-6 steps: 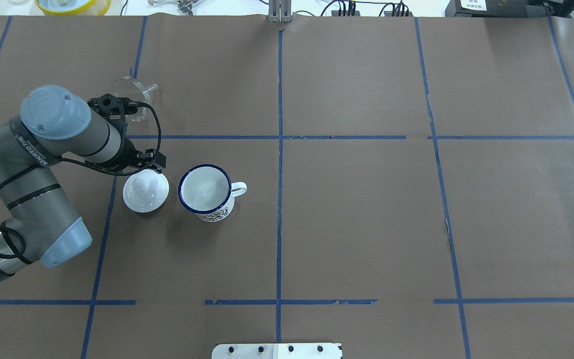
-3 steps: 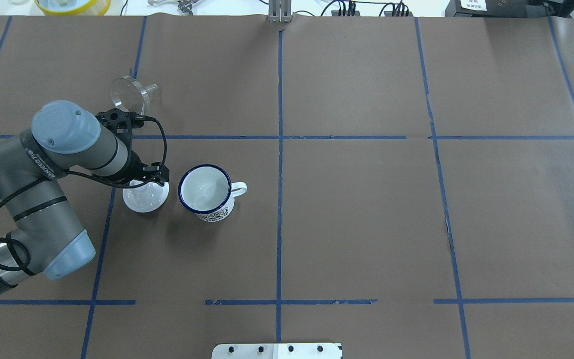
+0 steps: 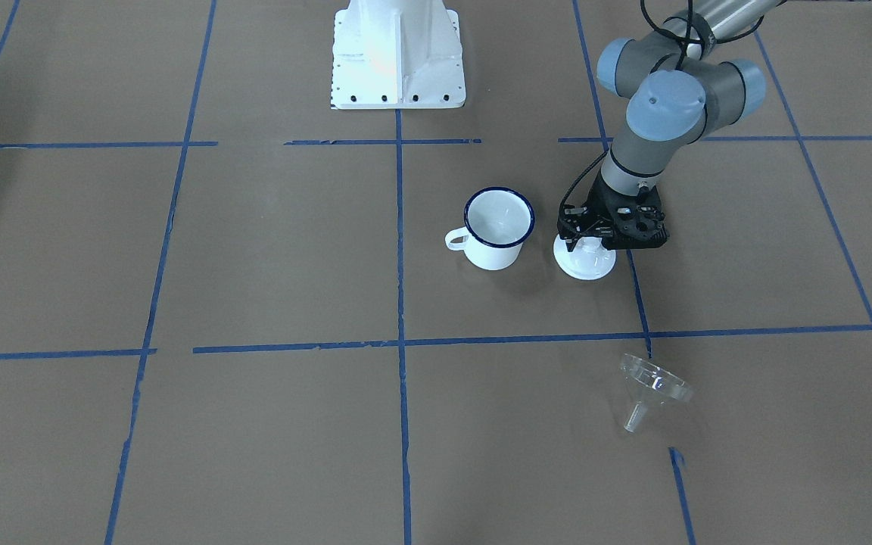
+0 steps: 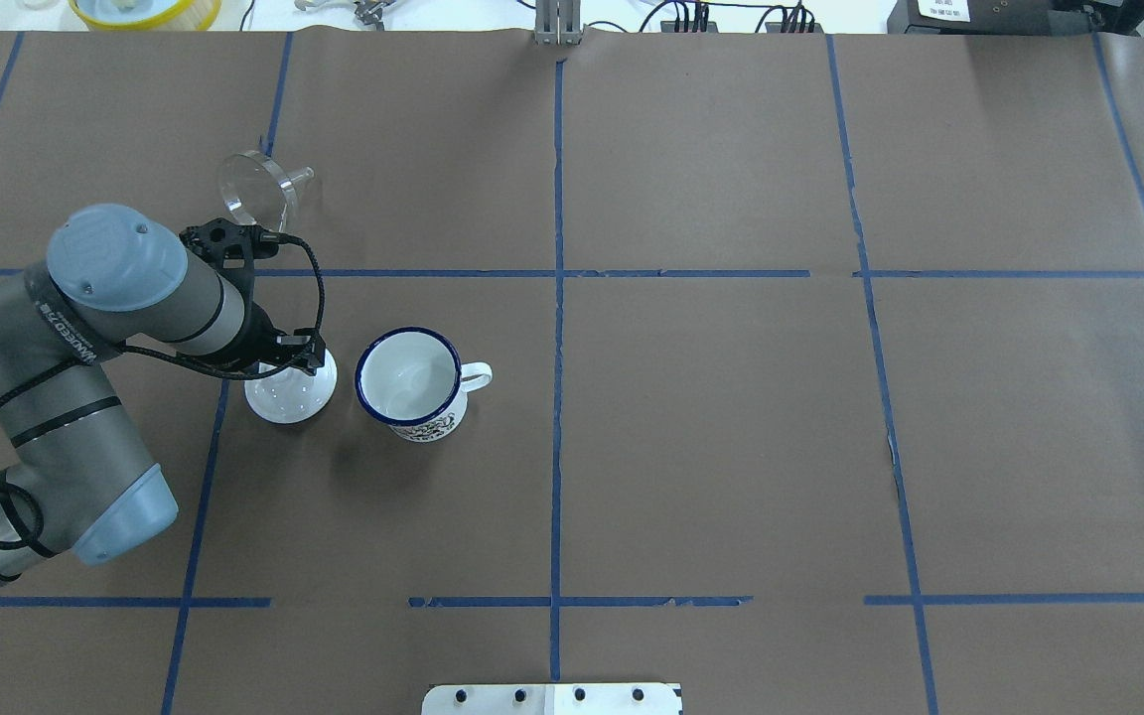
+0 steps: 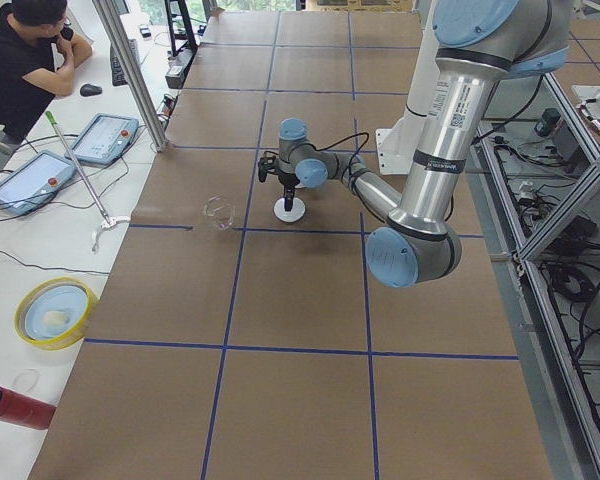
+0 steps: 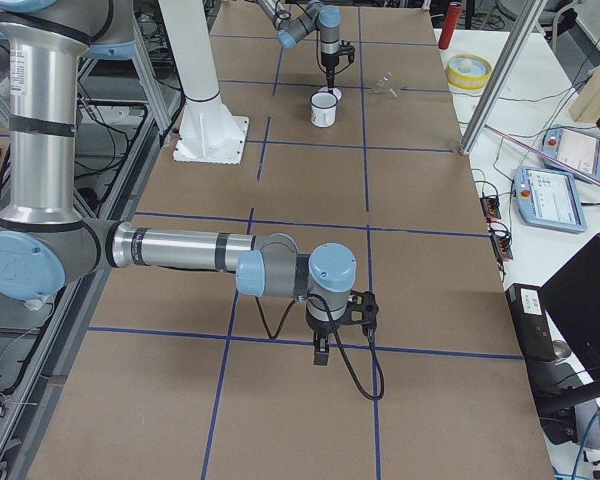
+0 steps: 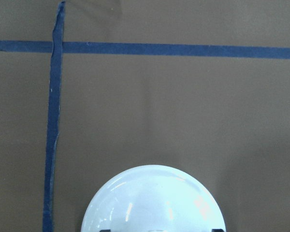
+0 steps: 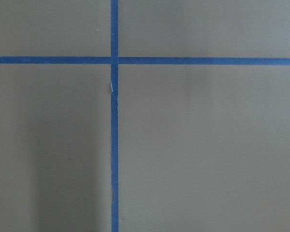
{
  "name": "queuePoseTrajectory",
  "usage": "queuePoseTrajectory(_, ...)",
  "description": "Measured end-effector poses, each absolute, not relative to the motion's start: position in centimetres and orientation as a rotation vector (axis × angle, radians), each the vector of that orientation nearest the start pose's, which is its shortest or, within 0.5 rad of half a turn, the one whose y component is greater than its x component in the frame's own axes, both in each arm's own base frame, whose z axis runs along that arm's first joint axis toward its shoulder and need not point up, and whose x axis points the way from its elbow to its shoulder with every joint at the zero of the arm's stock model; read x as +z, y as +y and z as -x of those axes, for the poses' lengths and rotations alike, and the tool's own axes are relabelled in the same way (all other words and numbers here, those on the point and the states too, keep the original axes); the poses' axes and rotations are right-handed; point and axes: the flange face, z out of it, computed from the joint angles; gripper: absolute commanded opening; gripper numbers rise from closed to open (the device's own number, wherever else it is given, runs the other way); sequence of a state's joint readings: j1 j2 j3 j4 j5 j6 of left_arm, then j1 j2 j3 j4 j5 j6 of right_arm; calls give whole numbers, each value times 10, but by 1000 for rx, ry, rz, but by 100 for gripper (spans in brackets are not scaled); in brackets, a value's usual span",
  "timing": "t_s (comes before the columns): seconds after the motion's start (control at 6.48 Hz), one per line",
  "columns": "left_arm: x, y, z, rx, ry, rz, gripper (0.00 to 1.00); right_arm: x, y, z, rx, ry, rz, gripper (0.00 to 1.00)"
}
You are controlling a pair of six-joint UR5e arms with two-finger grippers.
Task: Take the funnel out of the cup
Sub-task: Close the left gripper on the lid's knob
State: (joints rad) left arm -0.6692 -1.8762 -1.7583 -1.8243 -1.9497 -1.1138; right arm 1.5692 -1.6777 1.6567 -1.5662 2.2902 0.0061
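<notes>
The clear funnel (image 3: 652, 386) lies on its side on the brown table, apart from the cup; it also shows in the overhead view (image 4: 259, 189). The white cup (image 3: 498, 227) with a blue rim stands upright and empty (image 4: 411, 382). My left gripper (image 3: 590, 244) is right over the round white lid (image 3: 586, 265) next to the cup and hides its knob. In the left wrist view the lid (image 7: 154, 203) fills the bottom edge with dark fingertips wide apart at either side, so it is open. My right gripper (image 6: 320, 355) hangs over bare table far from these; it is wide open.
Blue tape lines (image 4: 557, 298) cross the brown paper. The robot's white base (image 3: 398, 53) stands at the table's edge. A yellow bowl (image 4: 145, 10) and cables lie beyond the far edge. An operator (image 5: 25, 60) sits past the table's end.
My left gripper moved from beside the funnel back toward the robot and now sits over the white lid, hiding its knob. The funnel and cup have not moved.
</notes>
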Motion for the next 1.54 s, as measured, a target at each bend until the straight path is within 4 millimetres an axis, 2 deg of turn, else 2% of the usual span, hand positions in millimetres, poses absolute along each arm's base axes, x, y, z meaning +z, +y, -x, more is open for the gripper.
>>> queuePoseTrajectory(0.46, 384, -452, -418, -58, 813, -86, 59, 670, -446, -67, 10, -719, 18, 100)
queuePoseTrajectory(0.93, 383, -453, -417, -59, 813, -86, 49, 670, -445, -67, 10, -719, 18, 100)
queuePoseTrajectory(1.08, 384, -453, -417, -59, 813, -86, 42, 670, -445, -67, 10, -719, 18, 100)
queuePoseTrajectory(1.39, 382, -453, -416, -60, 814, -88, 11, 670, -445, -67, 10, -719, 18, 100)
queuePoseTrajectory(1.54, 381, -454, -414, -63, 815, -90, 0, 670, -446, -67, 10, -719, 18, 100)
